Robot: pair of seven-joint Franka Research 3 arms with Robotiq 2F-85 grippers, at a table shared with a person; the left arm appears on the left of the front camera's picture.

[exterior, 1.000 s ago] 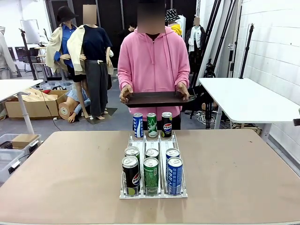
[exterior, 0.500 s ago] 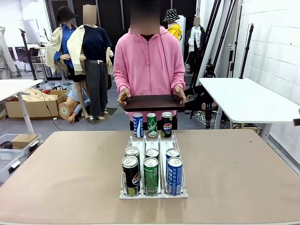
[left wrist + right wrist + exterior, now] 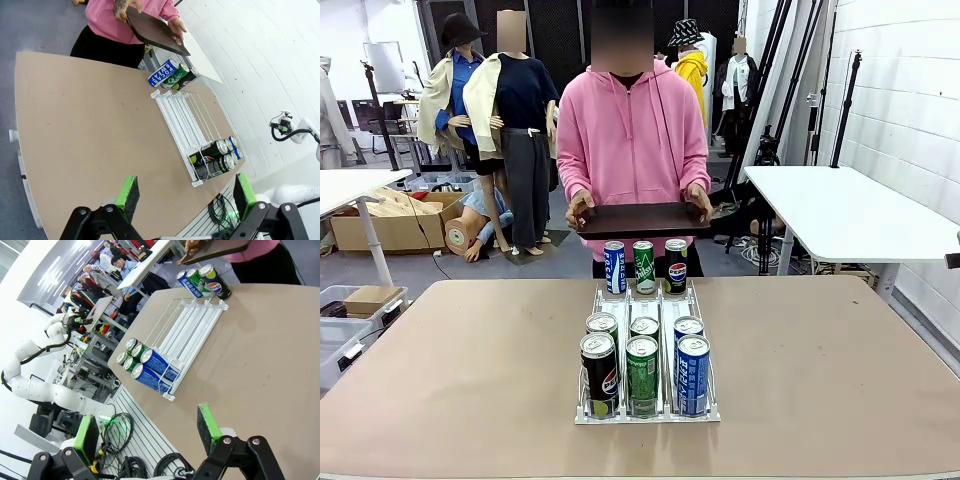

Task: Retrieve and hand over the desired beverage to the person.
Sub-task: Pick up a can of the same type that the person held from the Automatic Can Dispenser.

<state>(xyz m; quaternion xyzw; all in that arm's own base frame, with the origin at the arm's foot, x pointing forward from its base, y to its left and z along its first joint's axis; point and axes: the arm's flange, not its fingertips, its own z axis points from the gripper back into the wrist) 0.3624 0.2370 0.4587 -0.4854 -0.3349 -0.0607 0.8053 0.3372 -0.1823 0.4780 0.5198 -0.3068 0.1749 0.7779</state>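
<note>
A person in a bright pink zip-front hooded sweatshirt (image 3: 633,140) has stood at the far edge of the tan table (image 3: 470,360) over the last second. They now stand slightly further left than a moment ago. The dark brown flat tray (image 3: 640,220) is held level at both ends, just above and behind the far end of the white wire rack (image 3: 648,416).

It reads as a customer presenting a tray to be served. No drink has been picked yet, and which one is wanted cannot be told.

The slim drink cans (image 3: 642,372) stand untouched in the rack at mid-table. A blue can (image 3: 613,268), a green can (image 3: 644,267) and a black can (image 3: 676,266) line its far end. Six more stand in two rows at its near end, the front row black, green and blue from left to right.

The left gripper (image 3: 186,195) and the right gripper (image 3: 147,432) hang on the near side. Their green pads (image 3: 127,192) are spread wide with nothing between them. The rack lies ahead of both, well apart from either.
</note>
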